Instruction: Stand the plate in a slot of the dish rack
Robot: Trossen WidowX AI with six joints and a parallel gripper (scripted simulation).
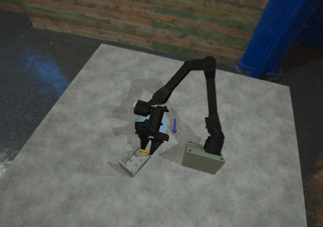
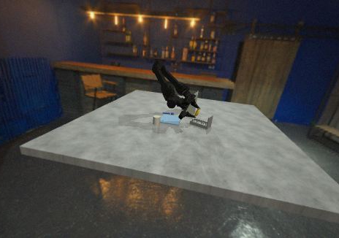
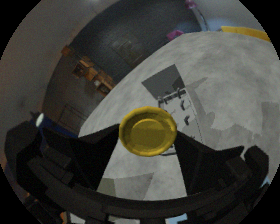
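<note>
The yellow plate (image 1: 145, 152) (image 2: 197, 112) (image 3: 148, 131) is held between the fingertips of my gripper (image 1: 147, 151), which is shut on its rim from both sides. The plate looks steeply tilted, almost edge-on in the top view, and shows its round face in the wrist view. The grey dish rack (image 1: 126, 168) (image 2: 210, 123) (image 3: 161, 81) stands on the table with small pegs inside and a tall panel at one end. In the exterior view the plate is above the rack, over the end away from that panel. In the wrist view the plate hides part of the rack.
A light blue flat sheet (image 1: 164, 124) (image 2: 170, 119) lies beside the rack, partly under the arm. A dark blue stick (image 1: 175, 124) (image 2: 167, 113) with a round end lies near it. A pale cup (image 2: 156, 120) stands beside the sheet. The grey-green base block (image 1: 202, 159) carries the arm.
</note>
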